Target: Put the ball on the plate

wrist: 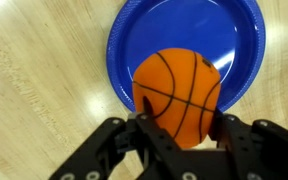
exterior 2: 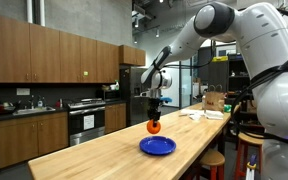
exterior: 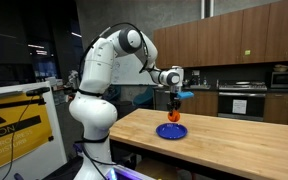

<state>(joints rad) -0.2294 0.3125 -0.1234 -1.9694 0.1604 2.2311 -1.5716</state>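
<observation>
**Orange ball held in the fingers above the blue plate**

Item 1. Fingers (wrist: 216, 125): black, at the end of a white arm (exterior: 104, 60) that reached out over the tabletop (exterior 2: 94, 155). They pointed straight down in both exterior views. They were clamped on the ball, one on each side of it, as the wrist view showed.

Item 2. Ball (wrist: 179, 90): small, round and orange, with thin dark lines across its skin like a basketball. It sat between the fingers, gripped at its sides, its lower half hanging clear below the fingertips. In an exterior view the ball (exterior 2: 154, 126) was off the tabletop, with a gap between it and the plate.

Item 3. Plate (wrist: 134, 40): flat, round, deep blue and several times wider than the ball. It lay on the tabletop directly below the fingers. In the wrist view the ball covered the part of the plate nearest the fingers, and the bare blue showed beyond and to either side.

Item 4. Tabletop: long, of pale wood with visible grain, under the fingers and running on past them.

Item 5. Cabinets (exterior 2: 44, 50): brown wood, along the wall well beyond the fingers.
</observation>
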